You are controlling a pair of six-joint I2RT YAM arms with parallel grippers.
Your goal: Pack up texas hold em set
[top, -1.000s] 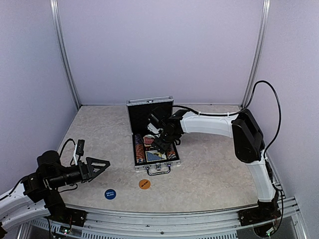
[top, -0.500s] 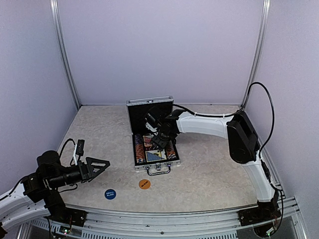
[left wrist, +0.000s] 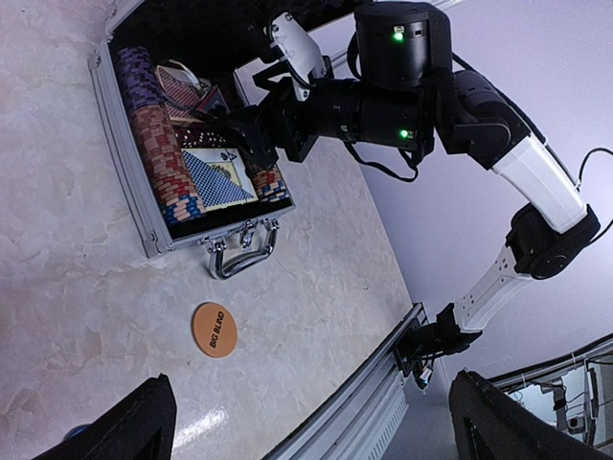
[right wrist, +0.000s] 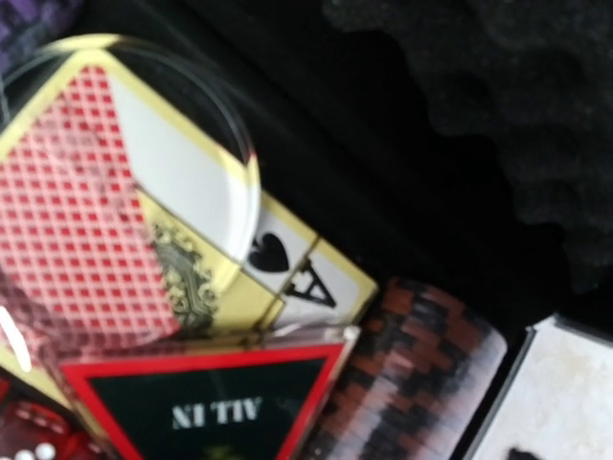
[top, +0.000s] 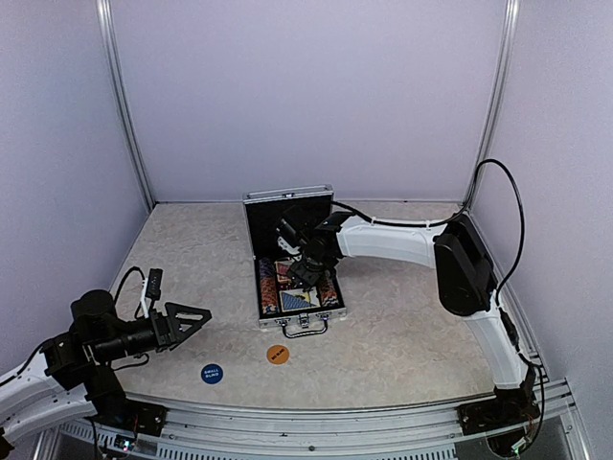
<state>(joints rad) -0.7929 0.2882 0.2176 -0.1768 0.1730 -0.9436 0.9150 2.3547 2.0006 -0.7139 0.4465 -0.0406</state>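
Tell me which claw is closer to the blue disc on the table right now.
Left. The left claw hangs open just behind the blue disc, slightly to its left. The right claw is farther back and to the right, over the open briefcase.

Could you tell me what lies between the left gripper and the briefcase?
Nothing: in the top view only bare table separates the left gripper and the briefcase; the orange disc lies aside.

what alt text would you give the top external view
An open silver briefcase holding chips and cards sits on the table, with the right hand reaching down into it. The left hand hovers open at the near left, and an orange disc and a blue disc lie in front of the briefcase.
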